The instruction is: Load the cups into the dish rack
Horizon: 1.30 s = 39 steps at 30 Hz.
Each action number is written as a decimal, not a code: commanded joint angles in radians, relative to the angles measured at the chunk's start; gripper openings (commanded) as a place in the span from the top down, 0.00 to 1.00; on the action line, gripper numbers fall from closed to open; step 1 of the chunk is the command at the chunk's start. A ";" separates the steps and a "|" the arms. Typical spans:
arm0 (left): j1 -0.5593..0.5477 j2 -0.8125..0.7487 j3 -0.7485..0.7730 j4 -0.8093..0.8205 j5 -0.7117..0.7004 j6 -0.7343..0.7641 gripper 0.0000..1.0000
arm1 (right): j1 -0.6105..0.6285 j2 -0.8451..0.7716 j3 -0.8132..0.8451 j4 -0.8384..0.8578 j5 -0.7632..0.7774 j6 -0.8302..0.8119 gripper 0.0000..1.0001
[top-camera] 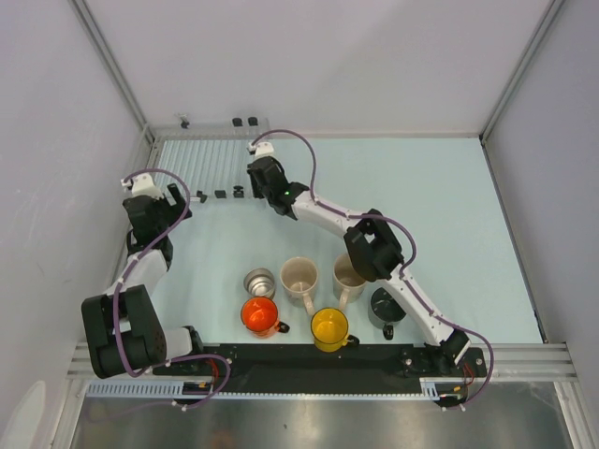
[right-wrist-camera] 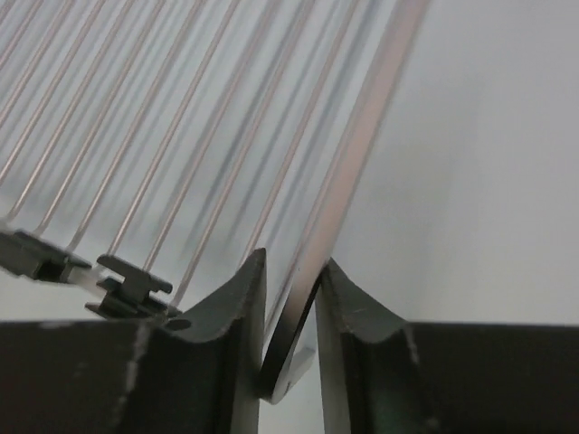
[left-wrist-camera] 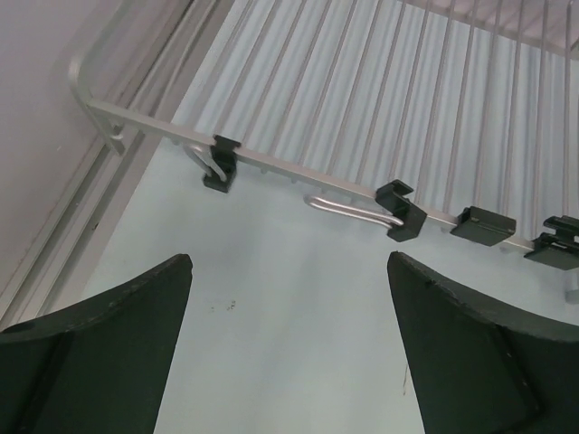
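The dish rack (top-camera: 201, 161) lies flat at the back left of the table. My right gripper (top-camera: 251, 178) is shut on the rack's right edge bar (right-wrist-camera: 362, 154), which runs up between the two fingers (right-wrist-camera: 291, 271). My left gripper (top-camera: 180, 201) is open and empty (left-wrist-camera: 289, 262) over bare table just in front of the rack's near edge (left-wrist-camera: 298, 176). Six cups stand near the front: a steel cup (top-camera: 259, 282), two beige mugs (top-camera: 299, 276) (top-camera: 348, 274), an orange mug (top-camera: 259, 315), a yellow mug (top-camera: 329, 327) and a dark grey mug (top-camera: 386, 304).
Small black clips (left-wrist-camera: 400, 210) sit along the rack's near edge. White enclosure walls and an aluminium frame (top-camera: 140, 178) close in right behind and left of the rack. A black rail (top-camera: 309, 360) runs along the table's near edge.
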 commanded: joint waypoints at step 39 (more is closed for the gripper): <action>0.066 0.512 0.556 -0.320 -0.446 0.008 0.40 | -0.061 -0.162 -0.289 0.056 -0.024 0.058 1.00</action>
